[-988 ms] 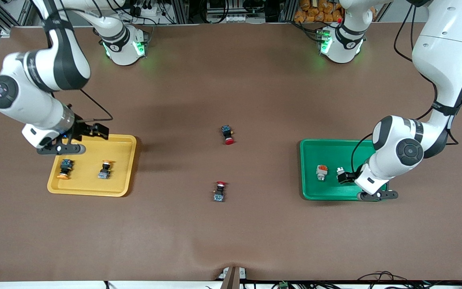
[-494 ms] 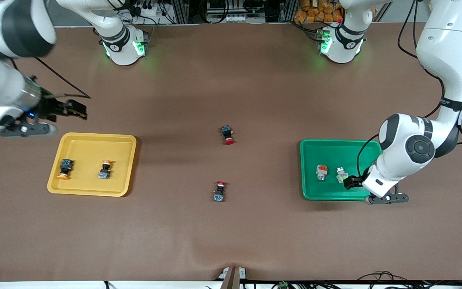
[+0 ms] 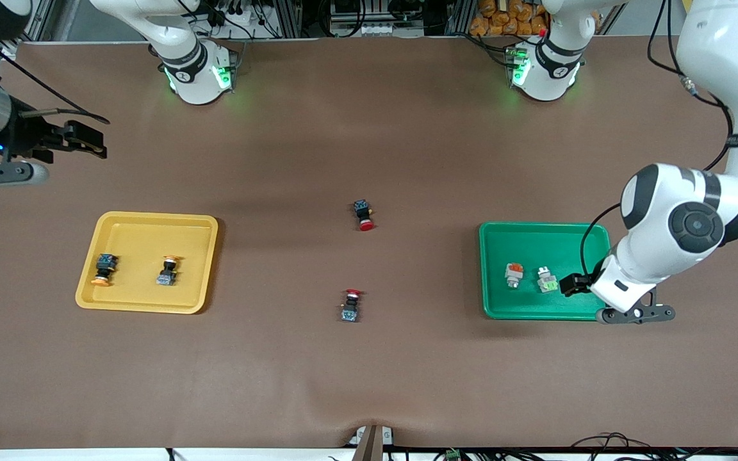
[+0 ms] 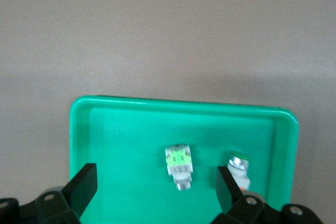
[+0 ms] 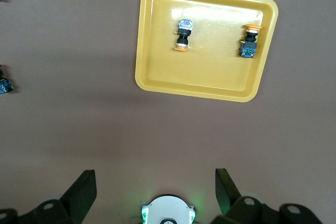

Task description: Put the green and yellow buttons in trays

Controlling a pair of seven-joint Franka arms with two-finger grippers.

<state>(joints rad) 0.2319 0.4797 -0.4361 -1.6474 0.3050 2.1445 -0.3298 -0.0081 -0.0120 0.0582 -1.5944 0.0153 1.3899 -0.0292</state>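
Observation:
The yellow tray (image 3: 151, 307) holds two dark switches with orange-yellow caps (image 3: 104, 269) (image 3: 168, 271); the right wrist view shows the tray (image 5: 157, 77) and both switches (image 5: 184, 35) (image 5: 249, 41). The green tray (image 3: 535, 237) holds a white-grey switch with an orange block (image 3: 513, 274) and one with a green block (image 3: 546, 280). The left wrist view shows the green-block switch (image 4: 179, 164) and the other one (image 4: 239, 166) in that tray (image 4: 131, 129). My left gripper (image 3: 573, 283) is open and empty over the green tray. My right gripper (image 3: 87, 142) is open and empty, high over bare table.
Two dark switches with red caps lie on the table between the trays, one (image 3: 363, 214) farther from the front camera, one (image 3: 350, 305) nearer. The arm bases (image 3: 196, 70) (image 3: 542, 70) stand at the table's back edge.
My right gripper has risen away from the yellow tray toward the back edge of the table. My left gripper has drawn back from the green-block switch, which now lies free in the green tray.

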